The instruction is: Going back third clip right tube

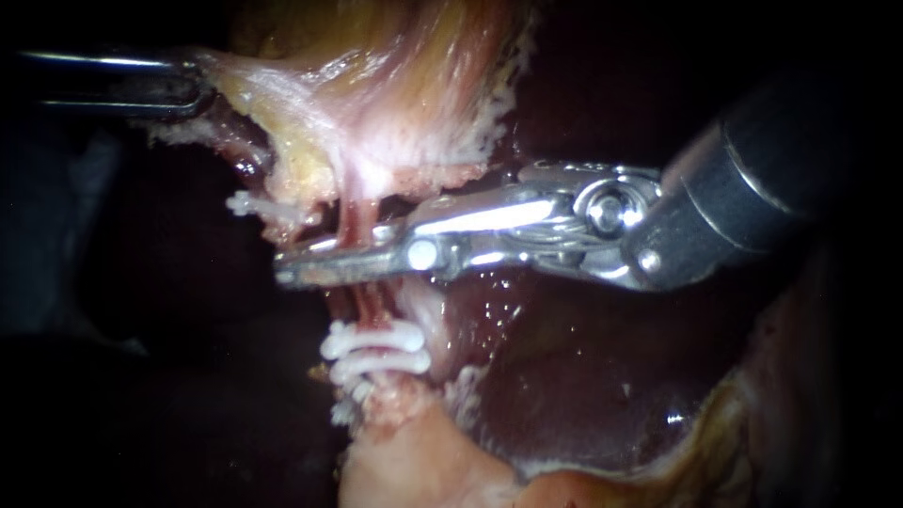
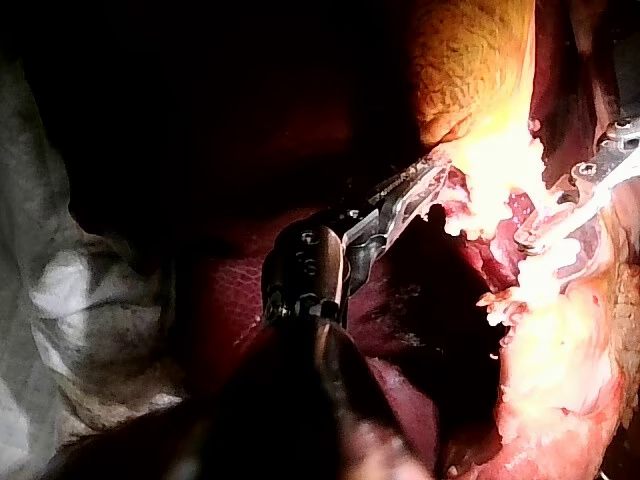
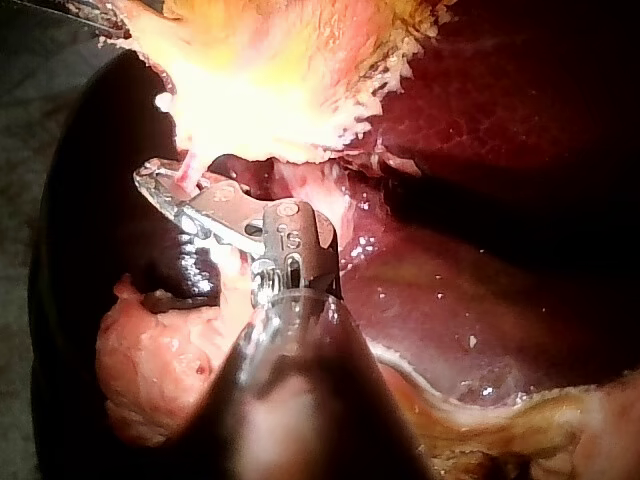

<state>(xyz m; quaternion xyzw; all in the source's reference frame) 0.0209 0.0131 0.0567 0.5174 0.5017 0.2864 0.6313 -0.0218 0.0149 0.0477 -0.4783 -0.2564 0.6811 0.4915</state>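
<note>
- Right tube: thin, reddish, running from the gallbladder down to a lump of pale pink tissue.
- Right instrument crosses the tube about midway. Its jaws are drawn nearly together with the tube pinched between them, one jaw passing in front and one behind. Right wrist view agrees: the tube drops into the jaws of the instrument.
- Two white clips sit on the same tube just past the jaws, stacked close, on the side toward the pale pink tissue.
- A single white clip lies off to the left, apart from the tube, at the gallbladder's ragged edge. What it clamps cannot be made out.
- Left instrument: jaws closed on a stretched corner of the gallbladder. In the left wrist view the jaws meet the bright tissue.
- Liver: dark red and wet, lying under and behind the right instrument's shaft; also seen beside that shaft in the right wrist view.
- Pale cloth lies beside the left instrument's arm, well away from the tissue.
</note>
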